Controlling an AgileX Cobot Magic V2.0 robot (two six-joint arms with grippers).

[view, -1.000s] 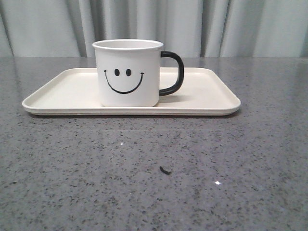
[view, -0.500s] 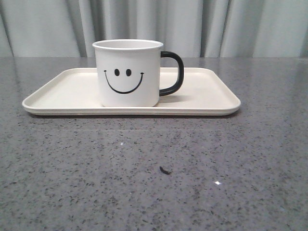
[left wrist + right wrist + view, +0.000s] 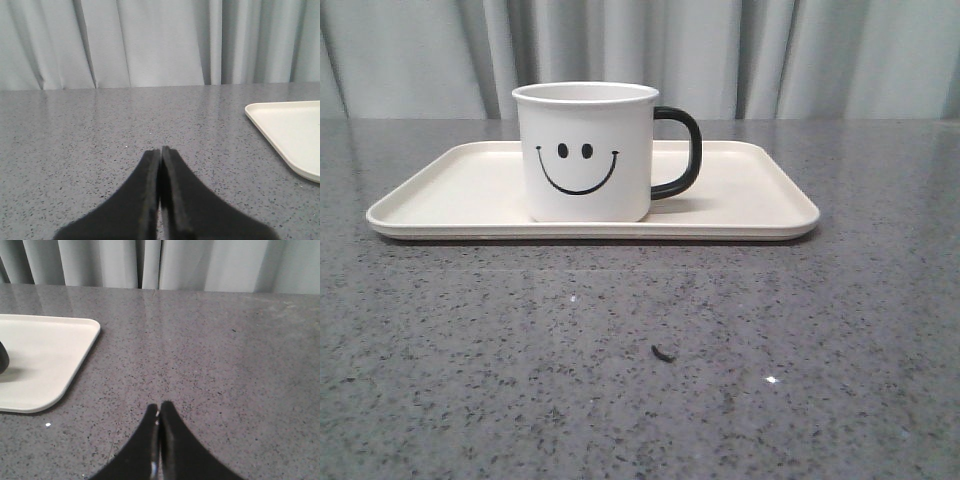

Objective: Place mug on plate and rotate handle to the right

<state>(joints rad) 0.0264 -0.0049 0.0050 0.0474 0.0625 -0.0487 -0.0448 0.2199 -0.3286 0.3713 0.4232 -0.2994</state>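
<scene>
One mug (image 3: 585, 152) upright on plate (image 3: 760, 195) (grey speckled table (image 3: 640, 350), curtain (image 3: 720, 55) behind).

Only the gripper fingers of the robot show, and only in the wrist views. The left gripper (image 3: 160, 152) has two matte black fingers, broad at the base and tapering in a smooth curve to narrow tips, with flat inner faces that look slightly ribbed. The right gripper (image 3: 159, 408) has the same black, curved, tapering fingers, with a small pale glint between them near the tips.
</scene>
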